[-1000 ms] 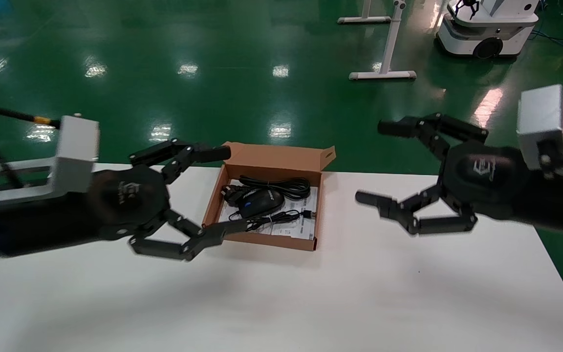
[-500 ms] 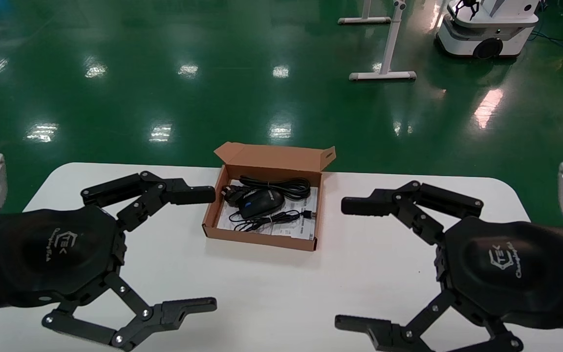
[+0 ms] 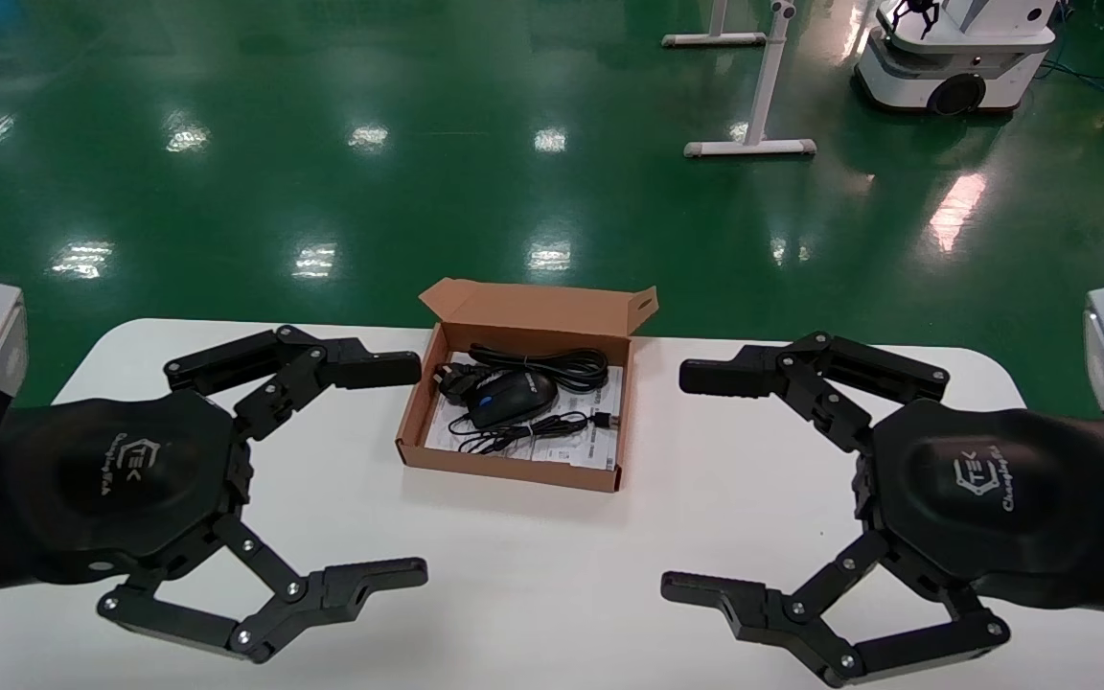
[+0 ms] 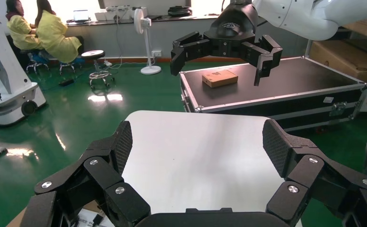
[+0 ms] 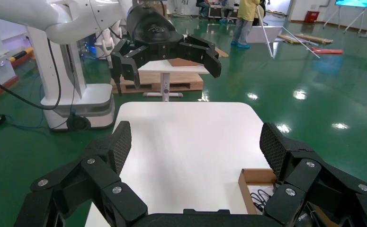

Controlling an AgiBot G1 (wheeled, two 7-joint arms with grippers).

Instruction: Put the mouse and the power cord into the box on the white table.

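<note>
The brown box (image 3: 506,469) stands open at the back middle of the white table (image 3: 552,585), its flap lid raised. Inside lie the black mouse (image 3: 512,395) and, behind it, the coiled power cord (image 3: 544,365). The mouse's thin cable trails toward the box's front. My left gripper (image 3: 410,470) hovers open to the left of the box, holding nothing. To the right of the box hangs my right gripper (image 3: 681,479), also open and empty. In the right wrist view, one box corner (image 5: 255,176) shows past the right gripper (image 5: 194,142). The left gripper (image 4: 198,142) frames bare table.
Green floor surrounds the table. A white mobile robot base (image 3: 954,53) and white stand legs (image 3: 751,146) are far behind. A black flight case (image 4: 276,87) lies beyond the table's right end in the left wrist view.
Both grippers have pulled back from beside the box toward the table's front half and risen a little. They stayed open. The box and its contents have not moved.
</note>
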